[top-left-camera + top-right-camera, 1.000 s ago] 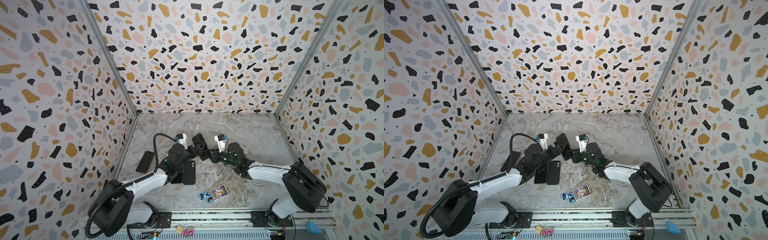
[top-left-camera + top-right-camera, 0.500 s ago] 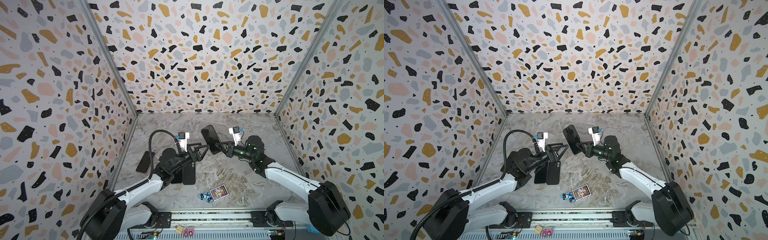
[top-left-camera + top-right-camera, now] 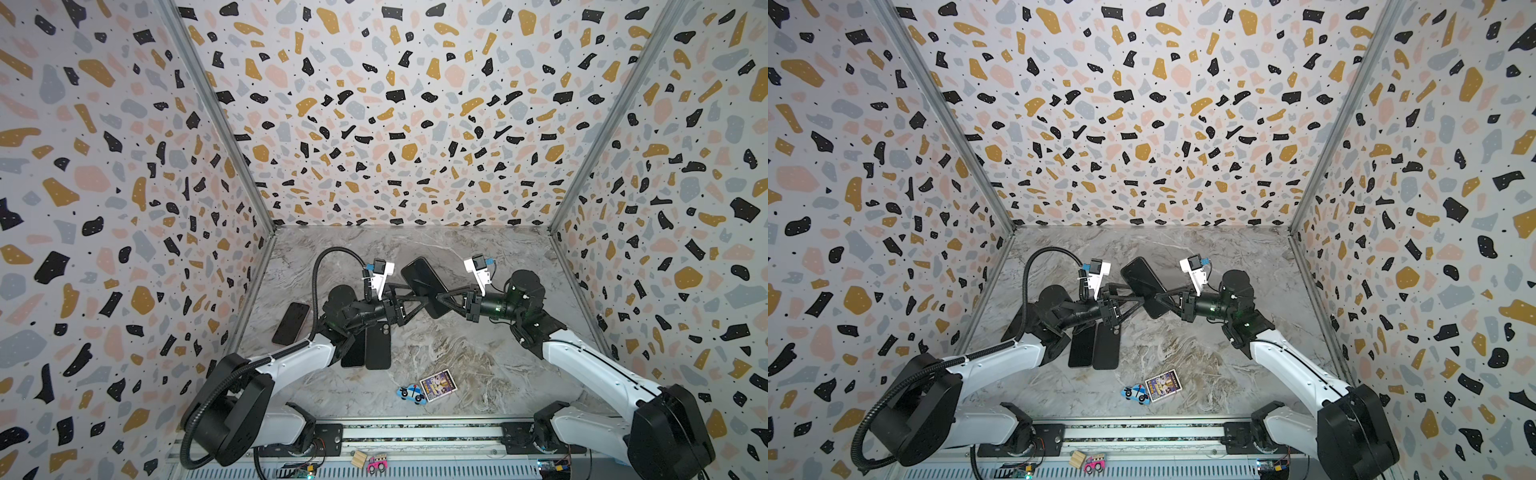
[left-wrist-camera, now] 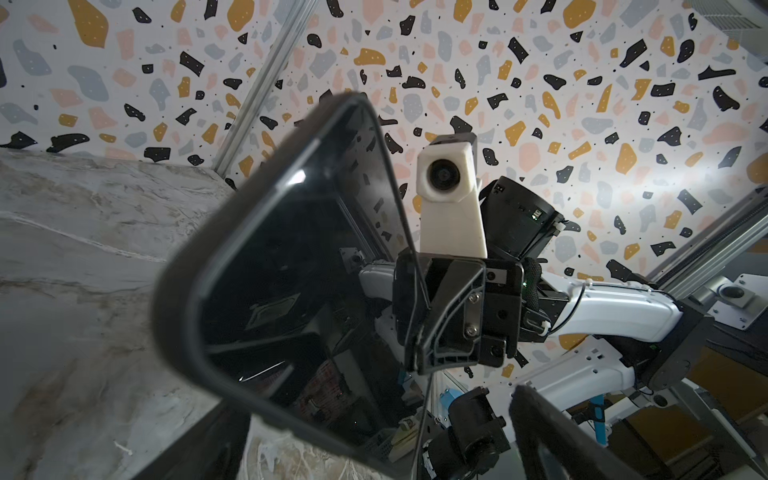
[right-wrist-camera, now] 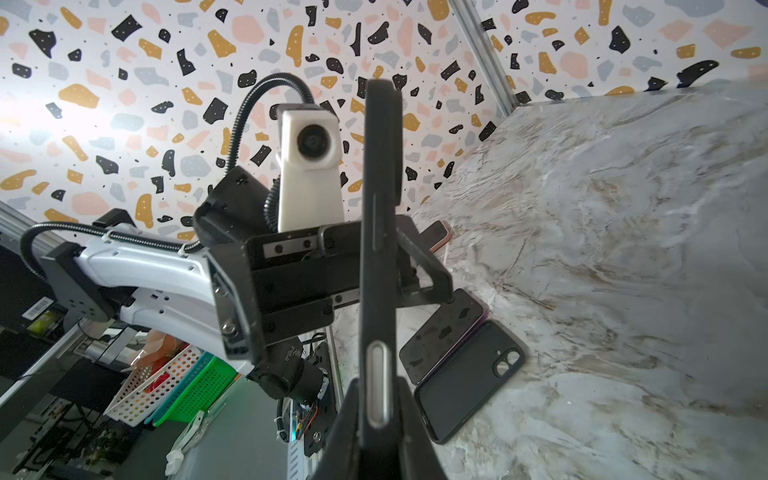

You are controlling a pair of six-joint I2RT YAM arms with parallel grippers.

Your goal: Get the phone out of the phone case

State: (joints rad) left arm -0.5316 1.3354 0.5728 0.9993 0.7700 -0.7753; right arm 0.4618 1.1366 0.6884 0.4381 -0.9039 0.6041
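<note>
**Top views:** Above the marble bench (image 3: 457, 353), the right jaws are clenched on one long edge of the cased phone (image 3: 423, 282) (image 3: 1141, 279). They hold it tilted in the air, beyond the dark handset and empty case on the back-wall side. The left jaws stand spread wide just above the pair's far end, with their tips reaching toward the phone's other side. Whether they touch it cannot be told from here.

**Left wrist view:** The phone (image 4: 291, 257) faces the lens screen-first. A matte case rim (image 4: 174, 299) wraps the glass, so the case is still on. The right jaws pinch the edge farthest from the camera. One blurred left finger (image 4: 548, 428) hangs clear of the phone.

**Right wrist view:** The phone (image 5: 380, 249) shows edge-on, its side button nearest the lens, and is squeezed front and back by the right jaws. The left jaws gape on either side of it without closing. A handset and an empty case lie flat on the bench below the held phone.

**Reading:** The phone appears lifted and presented, with separation not yet begun. The next move likely calls for the left jaws to close on the case lip alone, near a corner. They would then hold it while the right jaws let go. Because the right grip spans case and glass together, it may have to shift for the phone to slide free.
</note>
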